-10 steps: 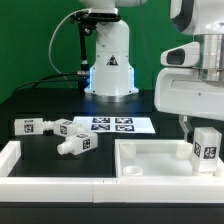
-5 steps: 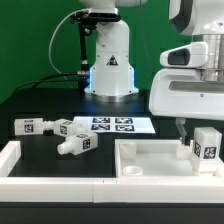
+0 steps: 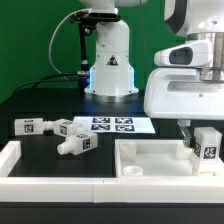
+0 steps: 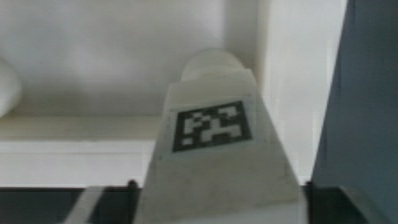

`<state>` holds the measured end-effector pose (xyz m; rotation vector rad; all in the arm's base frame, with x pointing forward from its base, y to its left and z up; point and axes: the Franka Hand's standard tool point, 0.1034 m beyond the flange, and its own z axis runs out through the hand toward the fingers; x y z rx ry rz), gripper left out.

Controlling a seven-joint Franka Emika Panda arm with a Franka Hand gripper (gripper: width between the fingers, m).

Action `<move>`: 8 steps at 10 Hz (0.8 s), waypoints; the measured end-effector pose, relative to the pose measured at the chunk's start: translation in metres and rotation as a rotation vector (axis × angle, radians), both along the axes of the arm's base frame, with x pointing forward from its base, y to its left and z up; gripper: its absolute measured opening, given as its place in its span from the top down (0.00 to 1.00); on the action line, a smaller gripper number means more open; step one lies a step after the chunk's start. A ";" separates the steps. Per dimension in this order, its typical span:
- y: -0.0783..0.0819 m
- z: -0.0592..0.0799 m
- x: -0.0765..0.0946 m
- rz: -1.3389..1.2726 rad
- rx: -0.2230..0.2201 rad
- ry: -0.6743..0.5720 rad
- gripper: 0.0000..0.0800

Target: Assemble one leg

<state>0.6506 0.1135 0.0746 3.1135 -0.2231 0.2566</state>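
Observation:
My gripper [image 3: 197,132] is at the exterior view's right, closing on a leg [image 3: 207,144], a small white block with a black-and-white tag. The leg stands upright at the right end of the large white slab [image 3: 150,158]. In the wrist view the leg [image 4: 217,130] fills the gap between my dark fingers [image 4: 107,205], its tag facing the camera, and my gripper [image 4: 217,208] is closing around it. Three look-alike legs lie on the black table at the left: one [image 3: 28,126], a second [image 3: 66,127] and a third [image 3: 76,144].
The marker board [image 3: 112,124] lies flat in front of the robot base [image 3: 110,60]. A white raised border [image 3: 15,156] runs along the table's front and left.
My hand's housing has shifted a little toward the exterior view's left. The leg stays at the same spot on the slab. The loose legs have not moved.

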 end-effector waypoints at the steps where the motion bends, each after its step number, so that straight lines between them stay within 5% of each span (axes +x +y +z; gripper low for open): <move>1: -0.001 0.000 0.000 -0.069 0.009 -0.002 0.62; 5: -0.006 -0.001 -0.002 -0.474 0.041 -0.012 0.64; 8: -0.012 -0.002 -0.004 -0.817 0.107 0.004 0.64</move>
